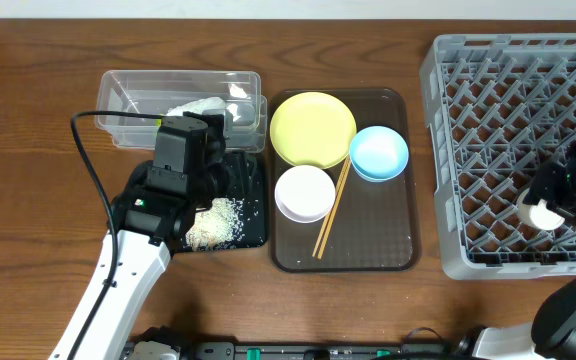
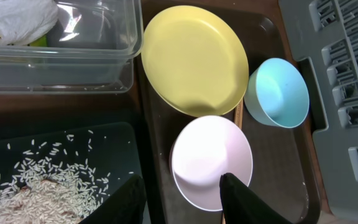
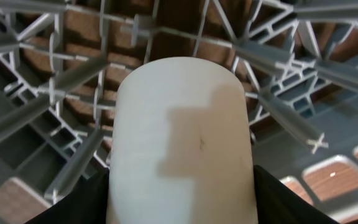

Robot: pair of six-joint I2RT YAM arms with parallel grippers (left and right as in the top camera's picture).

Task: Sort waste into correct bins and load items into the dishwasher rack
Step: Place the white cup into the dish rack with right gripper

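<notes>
My left gripper (image 2: 182,196) is open and empty, above the gap between the black tray (image 1: 253,228) and the white bowl (image 1: 304,192). Loose rice (image 1: 215,222) lies in the black tray, also seen in the left wrist view (image 2: 39,183). The clear tub (image 1: 128,92) holds a crumpled white tissue (image 1: 200,106) and a green-yellow wrapper (image 2: 37,41). The yellow plate (image 1: 312,128), light blue bowl (image 1: 379,153), white bowl and chopsticks (image 1: 332,212) sit on the brown tray (image 1: 393,245). My right gripper (image 3: 182,205) is shut on the small white cup (image 3: 182,143) over the grey rack (image 1: 468,150).
The brown serving tray lies between the black tray and the rack. The rack's pegs (image 3: 73,74) stand close around the cup. A black cable (image 1: 86,150) runs along the left of the clear tub.
</notes>
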